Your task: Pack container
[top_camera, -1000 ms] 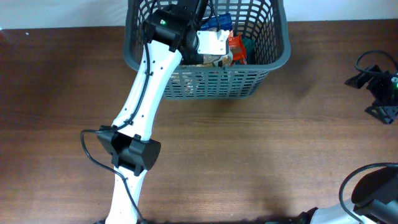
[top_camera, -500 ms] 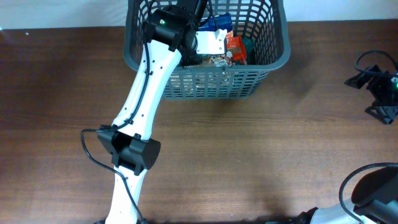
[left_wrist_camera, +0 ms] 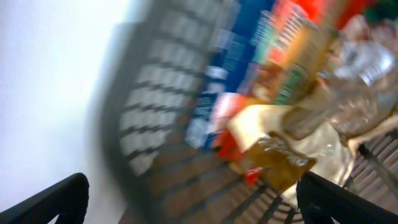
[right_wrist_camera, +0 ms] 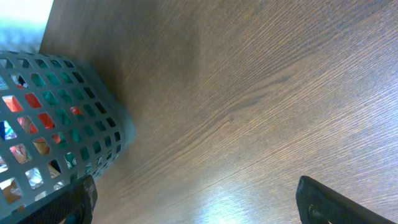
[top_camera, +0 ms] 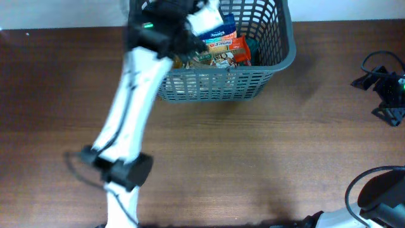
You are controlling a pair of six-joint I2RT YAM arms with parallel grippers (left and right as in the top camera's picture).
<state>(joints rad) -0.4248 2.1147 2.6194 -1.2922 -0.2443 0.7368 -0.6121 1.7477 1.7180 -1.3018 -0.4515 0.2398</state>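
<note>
The container (top_camera: 286,56) is a dark grey slotted basket at the table's far edge. It holds several food packets, among them a blue one (top_camera: 221,33) and a red one (top_camera: 238,50). My left arm (top_camera: 136,95) is blurred in motion and reaches over the container's left part. In the left wrist view, my left gripper (left_wrist_camera: 199,205) is open and empty just above the packets, with a yellow-brown packet (left_wrist_camera: 280,158) and the blue packet (left_wrist_camera: 245,59) below it. My right gripper (right_wrist_camera: 205,202) is open over bare wood, right of the container (right_wrist_camera: 59,124).
The right arm's black wrist (top_camera: 387,92) sits at the table's right edge with a cable loop beside it. The right arm's base (top_camera: 380,190) is at the lower right. Brown wooden table (top_camera: 253,158) stretches in front of the container.
My left gripper has opened inside the container, and the left arm has swung quickly to the left and up. More of the packets now show. The right arm has not moved.
</note>
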